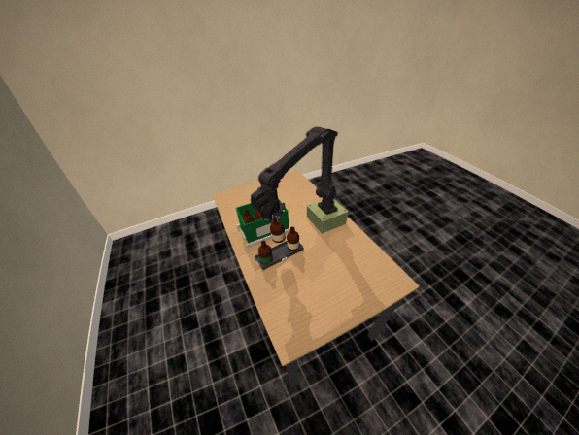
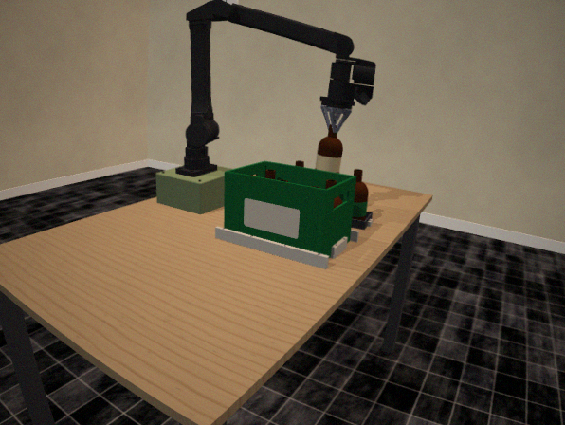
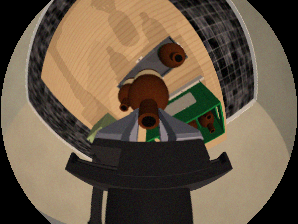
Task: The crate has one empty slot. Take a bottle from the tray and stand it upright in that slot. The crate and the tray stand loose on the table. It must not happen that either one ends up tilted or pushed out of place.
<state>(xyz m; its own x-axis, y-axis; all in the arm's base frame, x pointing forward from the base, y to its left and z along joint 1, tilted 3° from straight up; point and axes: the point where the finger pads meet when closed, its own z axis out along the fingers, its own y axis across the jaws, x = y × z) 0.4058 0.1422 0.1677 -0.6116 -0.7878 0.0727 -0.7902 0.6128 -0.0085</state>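
My gripper (image 1: pixel 276 217) (image 2: pixel 334 127) (image 3: pixel 148 112) is shut on the neck of a brown bottle (image 1: pixel 277 231) (image 2: pixel 329 152) (image 3: pixel 148 91) with a cream label. The bottle hangs upright, lifted off the dark tray (image 1: pixel 282 255) (image 2: pixel 363 221) (image 3: pixel 150 67), with its base about level with the crate's rim. The green crate (image 1: pixel 253 232) (image 2: pixel 284 209) (image 3: pixel 200 106) stands just beside the tray, with bottle tops (image 2: pixel 270 174) showing inside. Two more bottles stand on the tray: one (image 1: pixel 292 239) (image 2: pixel 360 192) (image 3: pixel 173 56) and another (image 1: pixel 264 252). The empty slot is not clearly visible.
Pale grey rails (image 2: pixel 270 247) lie along the crate's base. The arm's olive base block (image 1: pixel 326 217) (image 2: pixel 190 190) stands behind the crate. The table edge (image 2: pixel 417 209) is close beyond the tray.
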